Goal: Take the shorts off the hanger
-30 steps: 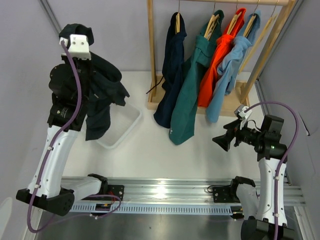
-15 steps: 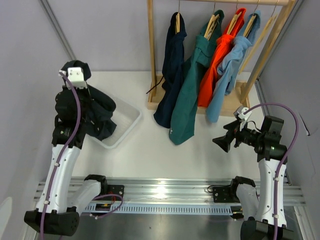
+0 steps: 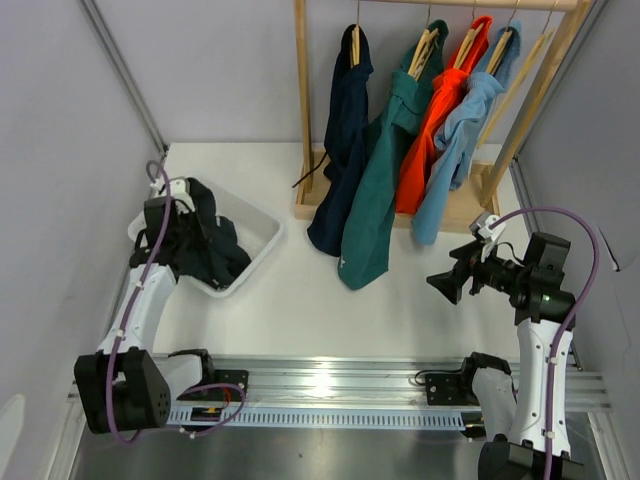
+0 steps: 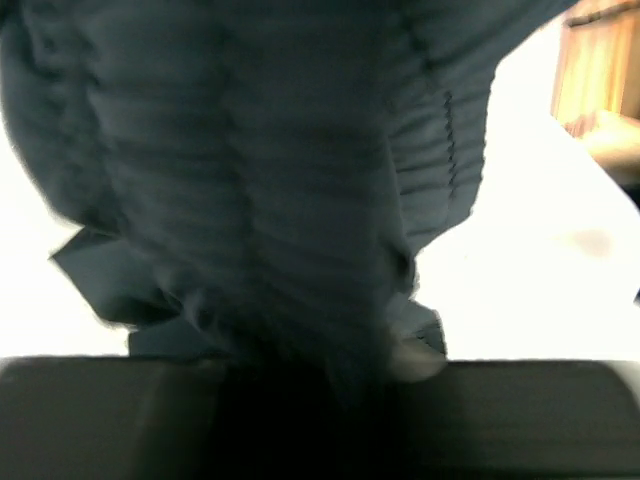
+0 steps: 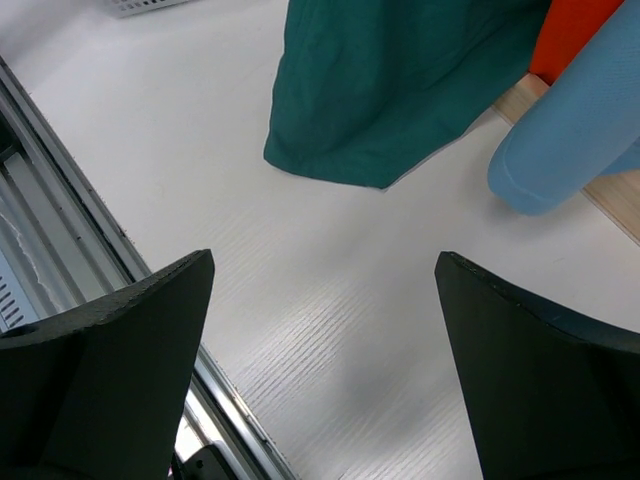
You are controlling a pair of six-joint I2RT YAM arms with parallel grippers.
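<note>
- Left arm [image 3: 140,300] has swung way down from where it was a second ago. The shorts [image 3: 215,258] came down with it, so now they're heaped in the white basket [image 3: 262,240] on the left of the bench [image 3: 320,300] instead of dangling in the air.
- Rack [image 3: 303,100] at the back holds four garments on hangers [image 3: 424,50]. No hanger shows anywhere on the shorts, so I'd call the removal basically done.
- Shorts are just a crumpled pile with no real long axis to speak of, sitting right at the left claw [image 3: 188,205] with fabric draped over it.
- Left wrist view is mostly dark cloth, so I can't tell if that claw is clamped or has let go.
- Right claw [image 5: 322,260] is spread wide and holding nothing, well apart across the bench, near the teal garment [image 5: 390,90] hem. The left side is clearly nearer, and it probably only needs to release and back out.
</note>
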